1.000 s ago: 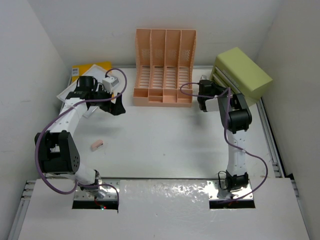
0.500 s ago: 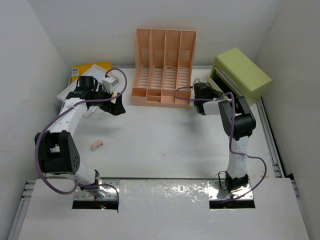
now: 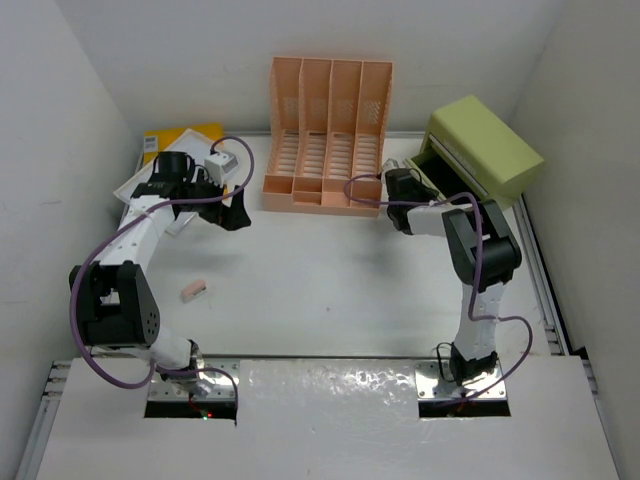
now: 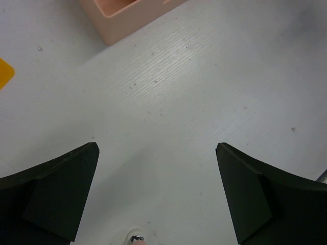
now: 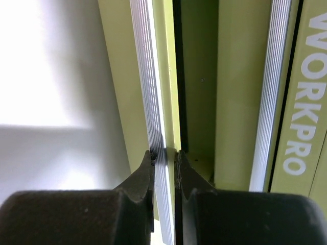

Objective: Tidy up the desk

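Top external | white desk (image 3: 330, 290) | silver rails (image 3: 545, 290) | white walls (image 3: 60, 150)

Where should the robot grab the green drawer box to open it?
Pinch the thin silver ribbed strip on the front of the green drawer box, coming from the desk side. It sticks out as a narrow lip; the right gripper is shut on it.

overhead, i see the whole desk (image 3: 320, 290); my left wrist camera looks down near the peach rack (image 3: 328, 130), my right sits tight against the green drawer box (image 3: 490, 145).
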You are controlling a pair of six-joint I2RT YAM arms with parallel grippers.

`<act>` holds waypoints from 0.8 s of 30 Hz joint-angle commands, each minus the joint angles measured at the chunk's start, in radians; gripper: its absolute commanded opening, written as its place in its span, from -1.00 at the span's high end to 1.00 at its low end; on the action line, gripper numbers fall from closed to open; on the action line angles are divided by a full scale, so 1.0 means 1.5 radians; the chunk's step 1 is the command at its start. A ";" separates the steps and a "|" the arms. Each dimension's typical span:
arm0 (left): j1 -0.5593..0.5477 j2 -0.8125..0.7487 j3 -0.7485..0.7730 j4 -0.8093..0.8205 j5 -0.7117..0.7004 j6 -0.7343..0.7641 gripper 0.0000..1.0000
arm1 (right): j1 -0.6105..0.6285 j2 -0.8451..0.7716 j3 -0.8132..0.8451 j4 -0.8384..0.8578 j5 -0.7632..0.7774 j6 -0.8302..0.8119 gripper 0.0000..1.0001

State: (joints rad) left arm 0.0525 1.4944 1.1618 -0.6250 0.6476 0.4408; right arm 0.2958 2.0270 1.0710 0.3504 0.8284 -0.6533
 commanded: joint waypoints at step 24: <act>0.065 -0.095 0.053 -0.118 -0.095 0.102 -0.99 | 0.029 -0.211 -0.036 -0.266 -0.115 0.317 0.17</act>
State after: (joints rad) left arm 0.0834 1.4353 1.2175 -0.7250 0.5709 0.5205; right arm 0.3420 1.7954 1.0119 0.0437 0.6941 -0.3210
